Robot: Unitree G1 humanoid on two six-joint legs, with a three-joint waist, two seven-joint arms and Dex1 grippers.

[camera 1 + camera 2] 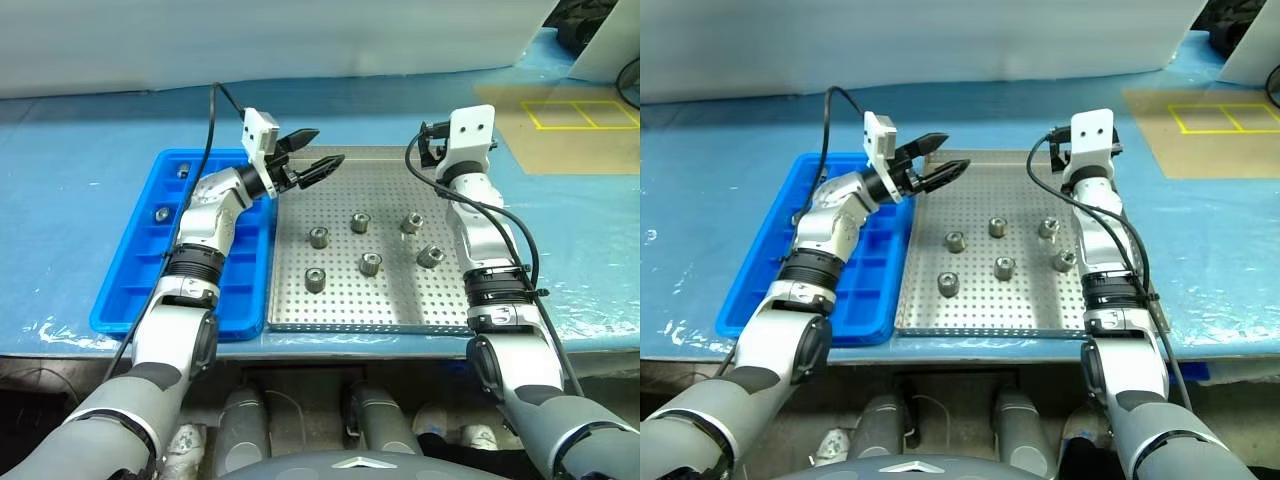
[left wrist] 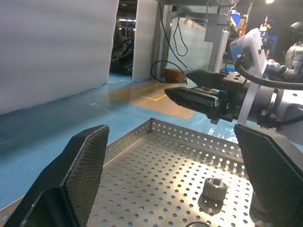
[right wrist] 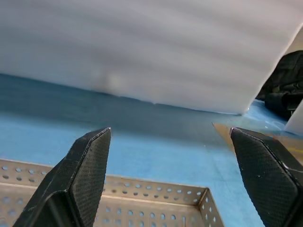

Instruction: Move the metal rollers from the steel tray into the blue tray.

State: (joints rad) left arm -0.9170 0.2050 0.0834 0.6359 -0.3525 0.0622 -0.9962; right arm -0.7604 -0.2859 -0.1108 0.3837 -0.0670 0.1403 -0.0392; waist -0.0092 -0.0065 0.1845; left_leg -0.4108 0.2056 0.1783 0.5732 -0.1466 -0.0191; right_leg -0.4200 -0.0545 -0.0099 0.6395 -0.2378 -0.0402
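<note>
Hovering both tools — left tool and right tool, wide open and empty — above the steel tray, I must descend onto one of the metal rollers still awaiting the blue tray.

Both eye views look down from the head over the steel tray; wrist views skim low, sharing its far rim.

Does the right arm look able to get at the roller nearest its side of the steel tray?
Probably yes: the right end effector is open above the steel tray, and nothing covers that roller.
</note>
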